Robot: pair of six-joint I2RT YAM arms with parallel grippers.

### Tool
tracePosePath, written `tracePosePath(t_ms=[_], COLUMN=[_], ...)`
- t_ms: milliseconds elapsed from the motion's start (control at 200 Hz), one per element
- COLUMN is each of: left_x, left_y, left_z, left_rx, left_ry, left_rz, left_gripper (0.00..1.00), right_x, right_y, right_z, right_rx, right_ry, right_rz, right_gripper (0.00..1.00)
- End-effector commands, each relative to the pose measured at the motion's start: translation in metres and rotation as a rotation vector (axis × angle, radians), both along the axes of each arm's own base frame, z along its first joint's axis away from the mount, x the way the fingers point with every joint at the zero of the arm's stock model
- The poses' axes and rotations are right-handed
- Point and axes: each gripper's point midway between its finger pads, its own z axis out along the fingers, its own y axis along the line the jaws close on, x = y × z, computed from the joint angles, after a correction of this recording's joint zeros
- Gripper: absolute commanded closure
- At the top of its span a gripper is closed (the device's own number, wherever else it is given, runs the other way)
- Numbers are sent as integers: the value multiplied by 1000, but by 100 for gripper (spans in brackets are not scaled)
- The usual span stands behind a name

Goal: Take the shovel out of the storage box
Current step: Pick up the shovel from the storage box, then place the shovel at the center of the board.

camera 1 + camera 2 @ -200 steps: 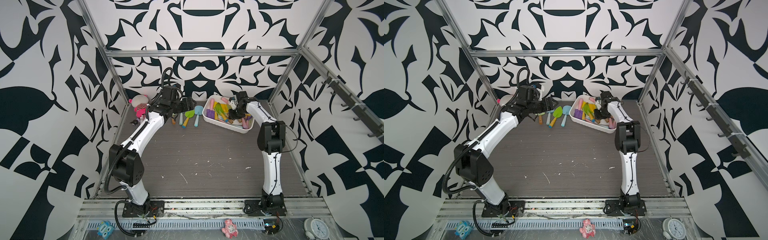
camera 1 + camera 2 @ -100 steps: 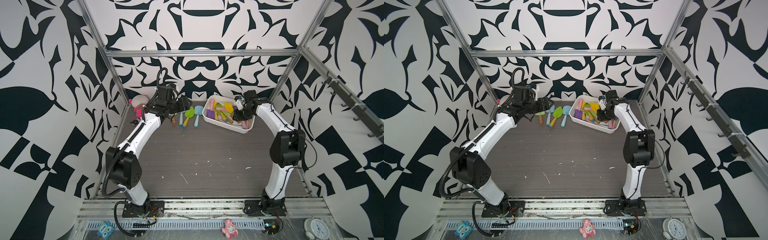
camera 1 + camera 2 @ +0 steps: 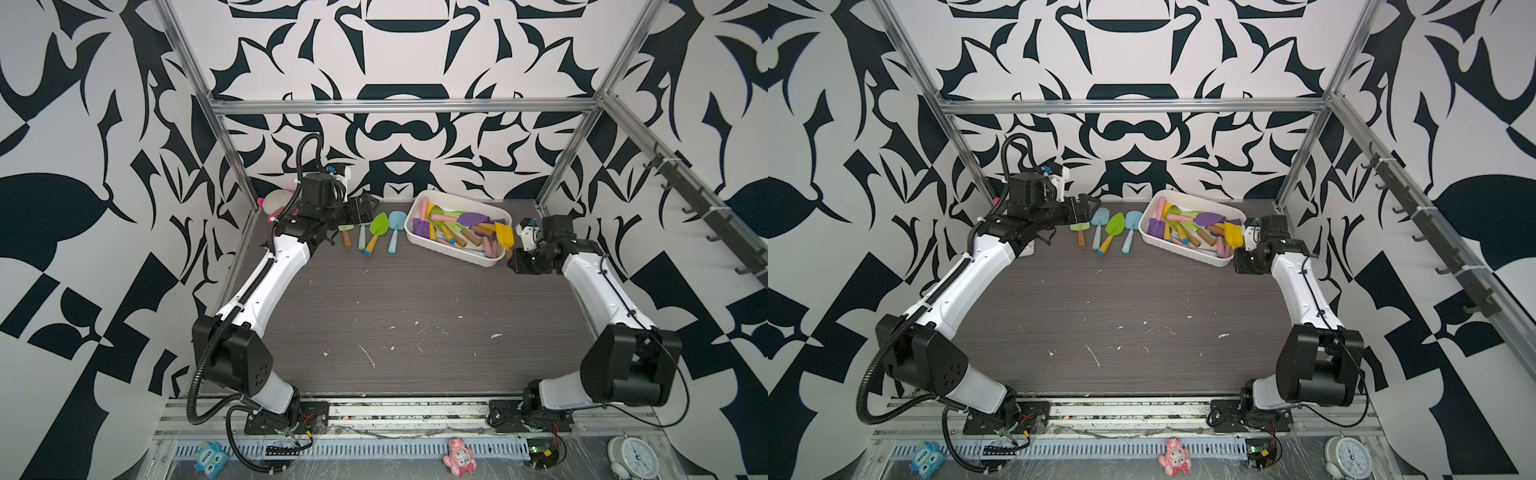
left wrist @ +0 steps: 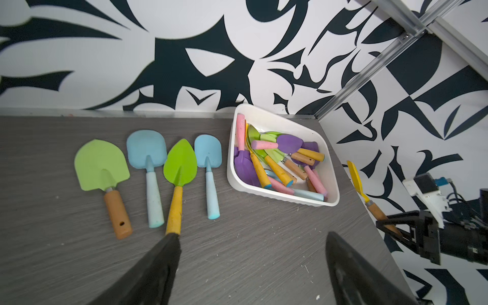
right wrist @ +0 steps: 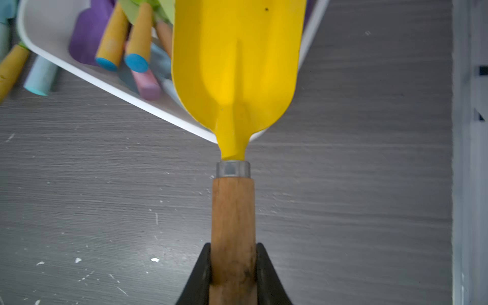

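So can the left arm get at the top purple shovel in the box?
Probably yes. The left gripper is open and empty near the box, the purple shovel lies uncovered on the pile, and the right gripper, holding a yellow shovel, is at its far corner.

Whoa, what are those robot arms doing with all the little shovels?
The arms are taking shovels out of the white storage box. The right gripper is shut on the wooden handle of a yellow shovel, holding it up just beside the box's end. A pile of colourful shovels lies in the box. Four shovels lie in a row on the table next to it, and the left gripper hovers open and empty near them.
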Motion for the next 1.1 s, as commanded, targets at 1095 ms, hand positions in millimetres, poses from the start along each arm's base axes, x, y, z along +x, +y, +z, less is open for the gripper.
tracePosePath(t_ms=[1095], left_x=[-81], left_y=[54], left_z=[28], left_rx=[160], left_ry=[-150], left_rz=[62], left_gripper=[1], right_x=[-34], right_y=[-152], right_z=[-117], right_rx=[-349], right_ry=[262], right_rz=[-162], right_gripper=[100])
